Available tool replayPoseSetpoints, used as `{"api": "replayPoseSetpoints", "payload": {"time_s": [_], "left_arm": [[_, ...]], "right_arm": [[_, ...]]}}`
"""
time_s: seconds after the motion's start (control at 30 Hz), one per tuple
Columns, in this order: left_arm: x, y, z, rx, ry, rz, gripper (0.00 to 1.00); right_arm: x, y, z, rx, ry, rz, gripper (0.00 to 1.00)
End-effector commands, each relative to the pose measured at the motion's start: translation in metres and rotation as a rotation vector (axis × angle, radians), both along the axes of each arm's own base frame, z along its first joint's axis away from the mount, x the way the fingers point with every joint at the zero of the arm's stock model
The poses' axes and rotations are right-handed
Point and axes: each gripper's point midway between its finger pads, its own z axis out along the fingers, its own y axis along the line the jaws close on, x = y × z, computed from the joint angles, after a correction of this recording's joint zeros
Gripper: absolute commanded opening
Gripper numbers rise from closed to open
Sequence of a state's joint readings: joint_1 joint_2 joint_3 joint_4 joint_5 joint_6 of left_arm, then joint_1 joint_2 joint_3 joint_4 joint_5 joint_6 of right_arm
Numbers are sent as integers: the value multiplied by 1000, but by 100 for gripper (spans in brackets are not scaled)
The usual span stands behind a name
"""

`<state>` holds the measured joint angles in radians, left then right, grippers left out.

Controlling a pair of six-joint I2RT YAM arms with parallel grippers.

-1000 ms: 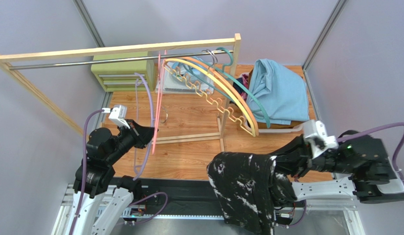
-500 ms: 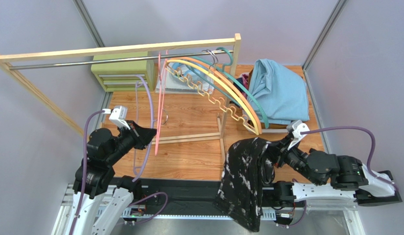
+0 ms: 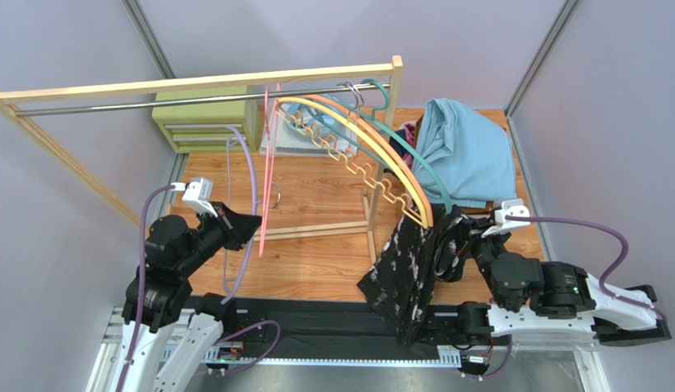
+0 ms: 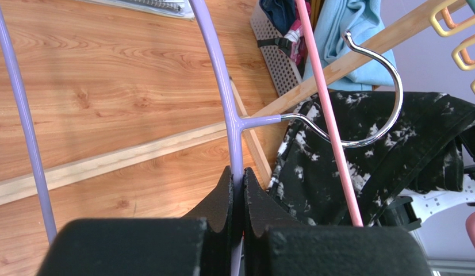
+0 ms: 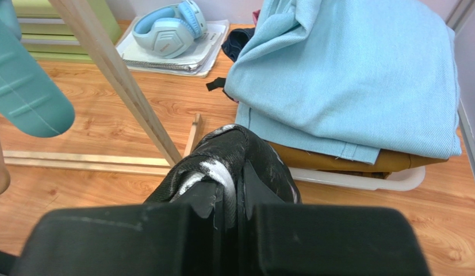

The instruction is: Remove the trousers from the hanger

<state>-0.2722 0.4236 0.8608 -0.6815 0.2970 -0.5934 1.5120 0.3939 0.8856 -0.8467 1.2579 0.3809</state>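
right tool [image 5: 238, 192] was clenched on the black speckled trousers [image 3: 408, 265], which had swung from near-centre toward the light blue pile [image 3: 467, 151] far right; left tool [image 4: 238, 190] pinched the bare purple hanger [image 4: 219, 63]; looked like they just needed dropping

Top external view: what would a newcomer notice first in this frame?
The black white-speckled trousers hang in mid-air at the front right, bunched in the shut right gripper. On the left, the left gripper is shut on a bare lilac hanger. Behind them, a fan of coloured hangers dangles from the rail, beside light blue trousers heaped at the far right.
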Motion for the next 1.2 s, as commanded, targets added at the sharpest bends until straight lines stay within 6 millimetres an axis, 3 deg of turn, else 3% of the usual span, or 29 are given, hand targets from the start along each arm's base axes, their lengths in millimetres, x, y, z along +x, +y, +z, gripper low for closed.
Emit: {"api": "replayPoseSetpoints", "payload": {"time_s": [0.0, 0.07, 0.1, 0.13, 0.17, 0.2, 0.23, 0.3, 0.4, 0.43, 0.47, 0.5, 0.53, 0.63, 0.67, 0.73, 0.9, 1.17], "left_arm": [[0, 3, 9, 3, -58, 7, 0], [-1, 3, 8, 6, -59, 9, 0], [-1, 4, 8, 6, -56, 12, 0], [0, 3, 8, 2, -53, 12, 0], [-1, 3, 9, -1, -53, 13, 0], [-2, 2, 12, -6, -58, 4, 0], [-3, 1, 12, -5, -57, -4, 0], [-7, 2, 13, 3, -57, -7, 0], [-9, 7, 10, 32, -57, 3, 0], [-8, 7, 10, 34, -59, 8, 0], [-8, 7, 10, 33, -59, 8, 0], [-8, 7, 10, 31, -58, 7, 0], [-8, 6, 10, 28, -58, 3, 0], [-8, 5, 10, 23, -55, -1, 0], [-9, 5, 12, 23, -61, -4, 0], [-9, 4, 12, 27, -61, -13, 0], [-8, 4, 11, 45, -59, -16, 0], [-4, 1, 8, 43, -54, -29, 0]], "right_arm": [[11, 2, 9, 104, -4, -123, 0], [17, 20, 1, 102, 33, -89, 0], [30, 10, -8, 94, 48, -160, 0], [33, 28, -14, 128, 86, -76, 0], [39, 27, -19, 141, 103, -82, 0], [52, 6, -27, 149, 111, -168, 0], [53, 18, -23, 193, 113, -79, 0], [61, 5, -16, 227, 107, -82, 0], [69, 1, 8, 265, 101, -17, 0], [67, 4, 29, 297, 77, 21, 0], [71, 4, 35, 314, 87, 33, 0], [71, -2, 41, 331, 87, 23, 0], [67, -6, 64, 357, 49, 12, 0], [64, -27, 86, 360, 21, -96, 0], [58, -32, 111, 352, -28, -109, 0], [53, -44, 125, 343, -51, -169, 0], [40, -63, 183, 354, -153, -255, 0], [35, -65, 235, 388, -233, -252, 0]]}}
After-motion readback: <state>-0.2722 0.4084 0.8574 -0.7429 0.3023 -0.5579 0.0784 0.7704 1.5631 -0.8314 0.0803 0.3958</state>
